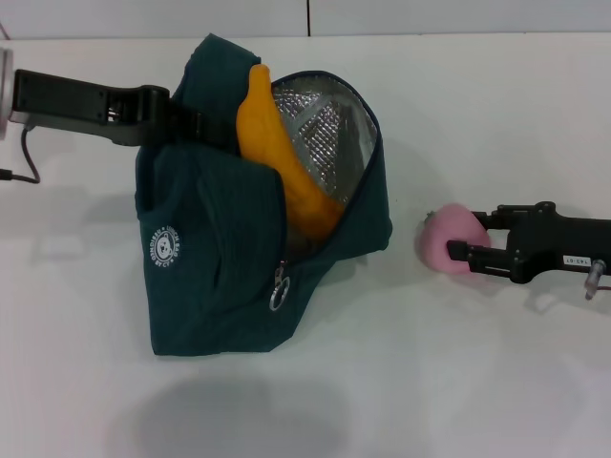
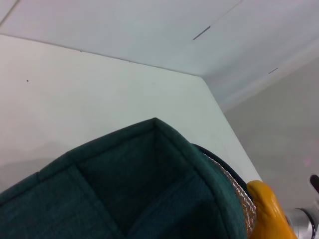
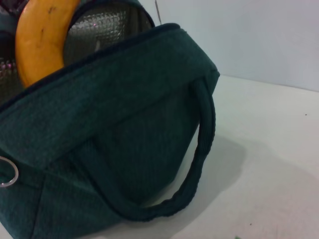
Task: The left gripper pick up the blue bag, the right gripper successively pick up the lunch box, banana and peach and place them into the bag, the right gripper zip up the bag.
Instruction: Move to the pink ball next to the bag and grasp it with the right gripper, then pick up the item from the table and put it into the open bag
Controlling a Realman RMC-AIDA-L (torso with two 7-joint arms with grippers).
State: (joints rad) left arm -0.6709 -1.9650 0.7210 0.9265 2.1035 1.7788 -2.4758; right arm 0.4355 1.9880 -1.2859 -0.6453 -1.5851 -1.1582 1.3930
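The blue bag [image 1: 210, 277] stands open on the white table, its silver lining showing. The banana [image 1: 272, 143] leans inside it with one end poking out of the top. My left gripper [image 1: 186, 119] is shut on the bag's upper left edge and holds it up. To the right of the bag, my right gripper [image 1: 465, 234] is closing on the pink peach [image 1: 439, 239], one finger on each side. The right wrist view shows the bag [image 3: 124, 114], a loop handle [image 3: 202, 154] and the banana [image 3: 40, 40]. The left wrist view shows the bag's rim [image 2: 124, 189] and the banana's tip [image 2: 266, 209]. The lunch box is out of view.
The zipper's ring pull [image 1: 277, 296] hangs on the bag's front. Bare white table [image 1: 430, 382] lies in front of the bag and between it and the peach. A black cable [image 1: 24, 162] trails at the far left edge.
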